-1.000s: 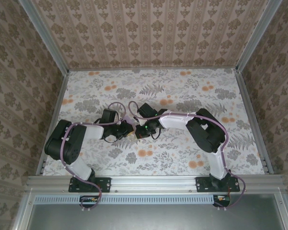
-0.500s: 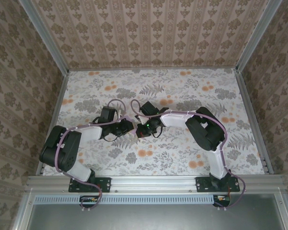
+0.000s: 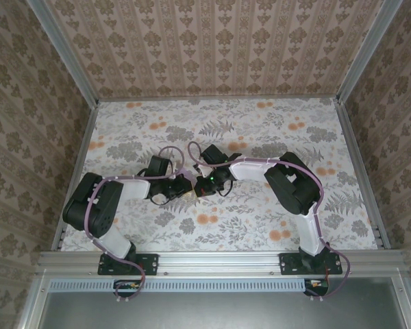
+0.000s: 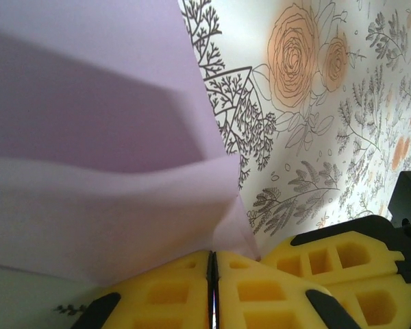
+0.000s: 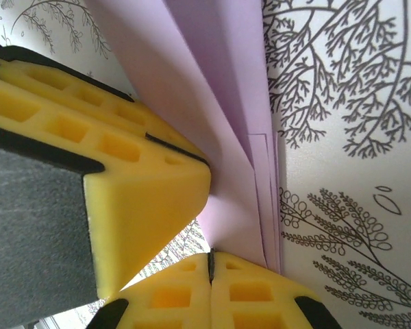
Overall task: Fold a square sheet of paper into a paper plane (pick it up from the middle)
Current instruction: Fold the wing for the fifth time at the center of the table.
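The square sheet of paper [image 4: 96,137] is lilac and folded into several layers, and it lies on the floral table. In the left wrist view my left gripper [image 4: 213,255] is shut, with a corner of the paper running into the seam of its yellow fingers. In the right wrist view my right gripper [image 5: 210,257] is also shut, and the paper [image 5: 212,82] meets its fingertips. Seen from above, the left gripper [image 3: 183,188] and the right gripper [image 3: 200,186] are tip to tip at mid-table, hiding the paper. From this close I cannot tell whether it has a paper plane's shape.
The right gripper's yellow finger [image 4: 335,264] sits just right of the left one's. The left gripper's finger [image 5: 130,199] stands close to the left of the right one's. The floral tabletop [image 3: 260,130] is walled by metal rails and patterned panels [image 3: 212,48].
The left arm's elbow swung out to the left and came back. Both grippers stayed pressed together over the paper at mid-table.
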Robot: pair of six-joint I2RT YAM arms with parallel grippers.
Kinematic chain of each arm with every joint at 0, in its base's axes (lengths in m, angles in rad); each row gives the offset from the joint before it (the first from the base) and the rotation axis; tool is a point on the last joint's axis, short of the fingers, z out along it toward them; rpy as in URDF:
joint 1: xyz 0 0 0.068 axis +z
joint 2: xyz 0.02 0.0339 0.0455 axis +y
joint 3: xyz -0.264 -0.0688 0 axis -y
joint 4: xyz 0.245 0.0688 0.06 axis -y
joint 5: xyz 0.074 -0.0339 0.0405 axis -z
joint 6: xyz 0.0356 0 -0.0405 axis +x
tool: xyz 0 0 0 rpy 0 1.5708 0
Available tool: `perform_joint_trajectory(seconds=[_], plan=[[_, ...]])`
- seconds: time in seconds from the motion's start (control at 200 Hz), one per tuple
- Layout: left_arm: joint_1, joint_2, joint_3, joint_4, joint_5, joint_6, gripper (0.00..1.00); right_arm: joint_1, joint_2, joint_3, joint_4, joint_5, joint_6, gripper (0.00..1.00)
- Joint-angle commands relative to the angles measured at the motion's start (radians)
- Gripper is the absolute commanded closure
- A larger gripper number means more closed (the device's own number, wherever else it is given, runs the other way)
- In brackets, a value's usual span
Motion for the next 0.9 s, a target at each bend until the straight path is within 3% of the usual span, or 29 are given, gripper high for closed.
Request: perform_joint_trajectory(seconds=[0.0, 0.37, 0.895], plan=[[-0.002, 0.022, 0.027, -0.073, -0.076, 0.022, 0.89, -0.006, -0.006, -0.005, -0.024, -0.013, 0.001, 1.0], [0.01, 0.068, 0.065, -0.204, -0.155, 0.027, 0.92, -0.033, -0.048, -0.051, -0.066, -0.032, -0.048, 1.0], [0.018, 0.088, 0.077, -0.209, -0.136, 0.028, 0.94, -0.043, -0.2, -0.179, -0.127, -0.02, -0.113, 1.0]])
